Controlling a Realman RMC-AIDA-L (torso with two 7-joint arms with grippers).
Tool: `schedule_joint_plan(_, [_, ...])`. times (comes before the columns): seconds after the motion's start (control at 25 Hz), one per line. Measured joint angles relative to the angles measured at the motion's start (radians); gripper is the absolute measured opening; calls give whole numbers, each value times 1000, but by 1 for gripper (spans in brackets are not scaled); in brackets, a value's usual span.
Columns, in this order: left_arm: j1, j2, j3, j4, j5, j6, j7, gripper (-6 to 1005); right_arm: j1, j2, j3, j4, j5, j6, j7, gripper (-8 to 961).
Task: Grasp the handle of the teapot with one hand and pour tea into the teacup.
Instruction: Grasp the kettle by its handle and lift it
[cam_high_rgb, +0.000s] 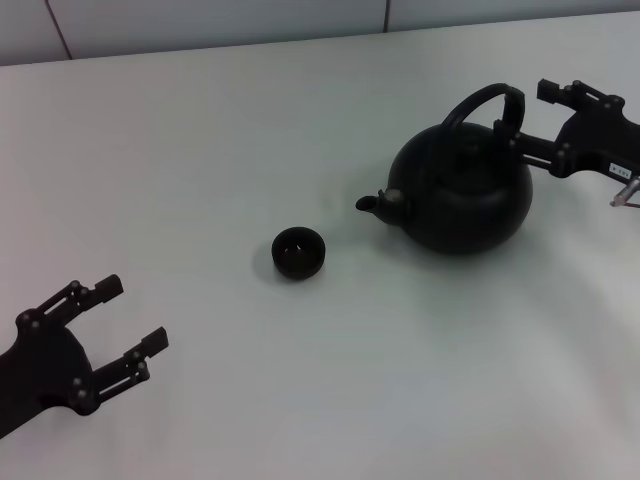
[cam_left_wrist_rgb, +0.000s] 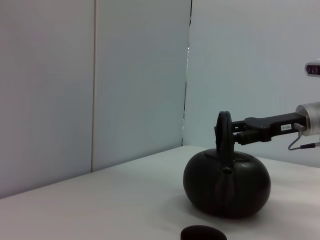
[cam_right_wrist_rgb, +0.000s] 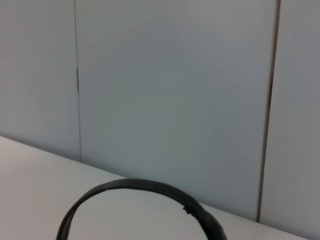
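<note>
The teapot (cam_high_rgb: 462, 195) sits upright on the white table (cam_high_rgb: 300, 380), toward the robot's right side, its short spout (cam_high_rgb: 370, 203) pointing toward the robot's left. Its lid is on, so nothing of its contents can be seen. The handle (cam_high_rgb: 478, 105) arches over the top of the pot, and the right end effector (cam_high_rgb: 522, 115) is at the handle's right end, its two fingers spread with one on the far side and one on the near side of the wide section; they do not look clamped on it, though the head view does not settle whether a finger touches. In the left wrist view the same end effector reaches in level from the side and meets the handle near its top. The right wrist view shows only the handle's arc (cam_right_wrist_rgb: 145, 192) close in front of a pale wall. The teacup (cam_high_rgb: 298, 252) stands on the table near the spout, a little to its left and nearer the robot, apart from the pot; its dark interior does not show whether it holds any liquid. The left end effector (cam_high_rgb: 128, 318) hangs low over the table's near left corner, fingers apart and holding nothing, well away from both vessels.
</note>
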Motion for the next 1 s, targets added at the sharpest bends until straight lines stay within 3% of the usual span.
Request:
schedule_joint_plan(0.44, [-4,-1,0,-15,-15,2,1,802,17,-4,-1,-3,-27,22,1,667])
schedule_joint_plan(0.64, [-4,-2,0,-16,-15,4,2,802,29,-7,-5,1,-33,28,1,455])
schedule_joint_plan(1.0, [-4,-2,0,-21,-16,5,2,801,48,-7,-8,10,-50,40,4,273])
